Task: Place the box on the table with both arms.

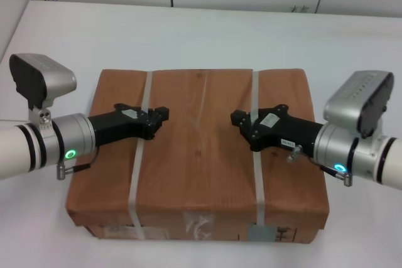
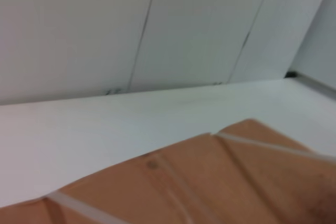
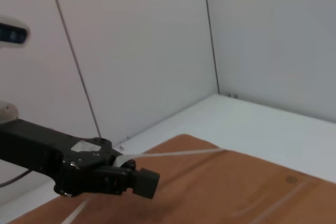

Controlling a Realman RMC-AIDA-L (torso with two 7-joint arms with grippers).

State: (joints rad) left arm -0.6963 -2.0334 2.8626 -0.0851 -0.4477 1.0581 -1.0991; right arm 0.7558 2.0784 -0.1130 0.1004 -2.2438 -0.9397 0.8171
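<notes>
Brown cardboard, the one box (image 1: 198, 155) lies flat on the white table (image 1: 207, 36), crossed by two whitish straps (image 1: 142, 149). Both arms reach in level from the sides, the left gripper (image 1: 162, 116) and right gripper (image 1: 239, 119) poised above the lid, facing each other, well apart. Both claws are clenched. The box's near side, with tape and labels (image 1: 267, 233), is in view.
</notes>
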